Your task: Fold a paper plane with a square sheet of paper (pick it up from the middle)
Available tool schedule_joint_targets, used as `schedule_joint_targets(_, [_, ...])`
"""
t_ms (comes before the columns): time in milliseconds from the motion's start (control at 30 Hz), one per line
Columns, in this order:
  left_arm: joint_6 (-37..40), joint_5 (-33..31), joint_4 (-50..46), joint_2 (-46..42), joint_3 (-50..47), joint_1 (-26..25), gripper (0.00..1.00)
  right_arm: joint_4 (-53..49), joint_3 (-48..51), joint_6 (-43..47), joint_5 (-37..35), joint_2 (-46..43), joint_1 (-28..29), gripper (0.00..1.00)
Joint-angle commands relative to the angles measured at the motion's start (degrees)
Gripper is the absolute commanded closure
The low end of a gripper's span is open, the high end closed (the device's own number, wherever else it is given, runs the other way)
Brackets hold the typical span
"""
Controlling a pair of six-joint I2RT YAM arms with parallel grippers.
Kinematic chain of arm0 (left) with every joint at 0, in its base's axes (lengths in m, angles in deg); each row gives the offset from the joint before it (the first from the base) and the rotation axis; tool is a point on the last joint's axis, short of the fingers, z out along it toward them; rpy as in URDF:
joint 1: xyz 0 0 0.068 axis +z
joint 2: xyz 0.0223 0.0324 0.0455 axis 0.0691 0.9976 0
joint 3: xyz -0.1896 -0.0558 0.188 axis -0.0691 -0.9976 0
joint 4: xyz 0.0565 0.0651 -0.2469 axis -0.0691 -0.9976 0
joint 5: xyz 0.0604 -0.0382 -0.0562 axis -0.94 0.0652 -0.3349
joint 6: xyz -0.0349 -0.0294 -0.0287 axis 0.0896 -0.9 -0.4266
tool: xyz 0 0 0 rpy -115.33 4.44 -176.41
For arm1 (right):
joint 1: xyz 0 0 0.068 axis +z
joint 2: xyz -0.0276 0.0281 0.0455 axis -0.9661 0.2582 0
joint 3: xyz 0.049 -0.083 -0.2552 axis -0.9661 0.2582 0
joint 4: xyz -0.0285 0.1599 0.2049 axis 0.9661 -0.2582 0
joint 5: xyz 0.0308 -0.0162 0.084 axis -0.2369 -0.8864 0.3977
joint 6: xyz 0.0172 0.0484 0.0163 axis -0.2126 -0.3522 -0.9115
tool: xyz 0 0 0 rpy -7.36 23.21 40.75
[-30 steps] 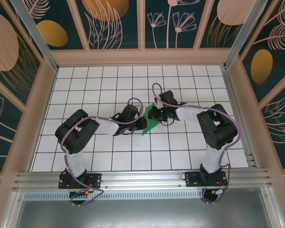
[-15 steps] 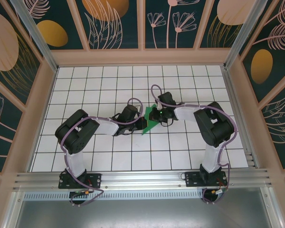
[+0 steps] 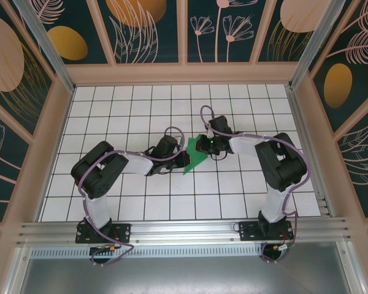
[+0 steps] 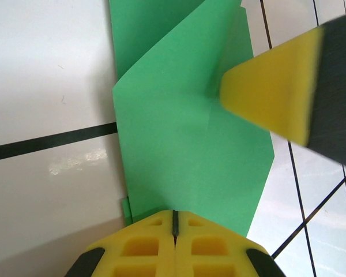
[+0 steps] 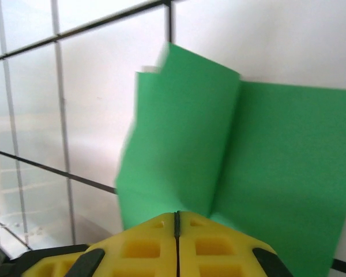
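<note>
With the left gripper [image 3: 183, 160] clamped shut on the part-folded green paper [image 3: 195, 156] near the middle of the table [image 3: 141, 110] and the right gripper moving shut over it, best to line up the edges, draw the raised flap [image 5: 179, 133] over slowly and press firmly along the crease [image 5: 226, 144], without tugging or tearing.

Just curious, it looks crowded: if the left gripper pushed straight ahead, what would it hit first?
The green paper at the left gripper's shut tips; past it, perhaps the right gripper, somewhat off line.

The paper [image 3: 192, 158] lies between left claw [image 3: 185, 161] and right claw [image 3: 200, 147].
</note>
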Motion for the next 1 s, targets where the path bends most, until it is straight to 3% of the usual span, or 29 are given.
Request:
schedule_joint_targets(0, [1.40, -0.44, -9.41, 1.30, -1.84, 0.25, 1.00, 2.44, -0.13, 0.39, 1.02, -1.47, 1.79, 0.91])
schedule_joint_targets(300, [1.24, -0.46, -9.81, 1.09, -2.05, 0.25, 1.00, 1.75, -2.09, 0.49, 0.86, 4.88, 1.86, 0.92])
schedule_joint_targets(733, [1.15, 0.52, -9.35, 0.66, -3.74, 0.15, 1.00, 2.04, -5.39, 2.44, -1.74, 8.62, -9.66, 0.92])
schedule_joint_targets(867, [1.37, 0.53, -9.34, 0.62, -3.42, 0.25, 1.00, -0.16, -8.96, 3.64, -1.91, 7.11, -10.31, 0.93])
schedule_joint_targets(967, [1.39, 0.51, -9.14, 0.81, -3.18, 0.28, 1.00, 3.86, -5.82, 3.27, 2.06, 2.27, -9.61, 0.93])
